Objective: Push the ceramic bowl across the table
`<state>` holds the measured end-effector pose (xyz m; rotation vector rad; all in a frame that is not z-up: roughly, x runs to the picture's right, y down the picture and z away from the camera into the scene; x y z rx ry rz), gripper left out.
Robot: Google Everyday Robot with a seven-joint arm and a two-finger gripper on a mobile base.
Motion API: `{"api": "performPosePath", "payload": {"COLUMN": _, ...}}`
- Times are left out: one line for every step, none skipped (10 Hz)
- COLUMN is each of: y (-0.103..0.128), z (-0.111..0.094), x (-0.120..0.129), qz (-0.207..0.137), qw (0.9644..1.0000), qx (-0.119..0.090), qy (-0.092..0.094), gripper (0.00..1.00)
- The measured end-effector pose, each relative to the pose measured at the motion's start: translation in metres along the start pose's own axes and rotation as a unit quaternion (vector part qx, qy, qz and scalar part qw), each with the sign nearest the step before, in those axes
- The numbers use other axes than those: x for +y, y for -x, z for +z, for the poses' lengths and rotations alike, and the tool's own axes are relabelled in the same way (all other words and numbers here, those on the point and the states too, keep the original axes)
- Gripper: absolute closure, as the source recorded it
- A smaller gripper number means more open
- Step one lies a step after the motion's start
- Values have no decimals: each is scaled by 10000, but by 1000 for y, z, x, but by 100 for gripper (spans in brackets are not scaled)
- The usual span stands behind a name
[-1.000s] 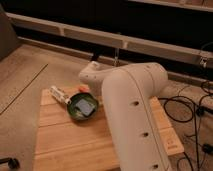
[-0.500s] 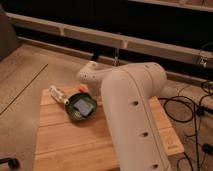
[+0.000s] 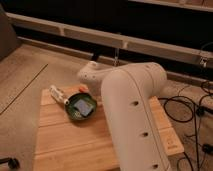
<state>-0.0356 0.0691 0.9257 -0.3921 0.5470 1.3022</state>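
The robot's white arm (image 3: 132,115) fills the right half of the table (image 3: 75,142). Its gripper (image 3: 86,89) reaches down at the far side. The ceramic bowl (image 3: 80,106) sits just before it. A small white bottle (image 3: 59,94) lies left.

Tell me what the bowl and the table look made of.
Ceramic bowl: seemingly glazed ceramic, glossy dark green with a grey rectangular object inside. Table: light wood, visible long planks, matte. The gripper sits at the bowl's far rim, mostly hidden by the arm.
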Motion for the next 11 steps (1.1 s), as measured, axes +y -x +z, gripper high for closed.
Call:
{"api": "performPosePath", "payload": {"y": 0, "z": 0, "x": 0, "qz": 0, "qw": 10000, "qx": 0, "qy": 0, "gripper": 28}}
{"api": "performPosePath", "payload": {"y": 0, "z": 0, "x": -3, "qz": 8, "qw": 10000, "qx": -6, "qy": -17, "gripper": 28}}
{"api": "performPosePath", "payload": {"y": 0, "z": 0, "x": -3, "qz": 18, "qw": 10000, "qx": 6, "qy": -6, "gripper": 28}}
{"api": "performPosePath", "payload": {"y": 0, "z": 0, "x": -2, "qz": 17, "qw": 10000, "qx": 5, "qy": -5, "gripper": 28}}
{"api": "performPosePath", "payload": {"y": 0, "z": 0, "x": -1, "qz": 10, "qw": 10000, "qx": 4, "qy": -3, "gripper": 28}}
{"api": "performPosePath", "payload": {"y": 0, "z": 0, "x": 0, "qz": -1, "qw": 10000, "qx": 1, "qy": -1, "gripper": 28}}
{"api": "performPosePath", "payload": {"y": 0, "z": 0, "x": 0, "qz": -1, "qw": 10000, "qx": 1, "qy": -1, "gripper": 28}}
{"api": "performPosePath", "payload": {"y": 0, "z": 0, "x": 0, "qz": 0, "qw": 10000, "qx": 1, "qy": -1, "gripper": 28}}
{"api": "performPosePath", "payload": {"y": 0, "z": 0, "x": 0, "qz": -1, "qw": 10000, "qx": 2, "qy": -1, "gripper": 28}}
{"api": "performPosePath", "payload": {"y": 0, "z": 0, "x": 0, "qz": -1, "qw": 10000, "qx": 1, "qy": -1, "gripper": 28}}
{"api": "performPosePath", "payload": {"y": 0, "z": 0, "x": 0, "qz": -1, "qw": 10000, "qx": 1, "qy": -1, "gripper": 28}}
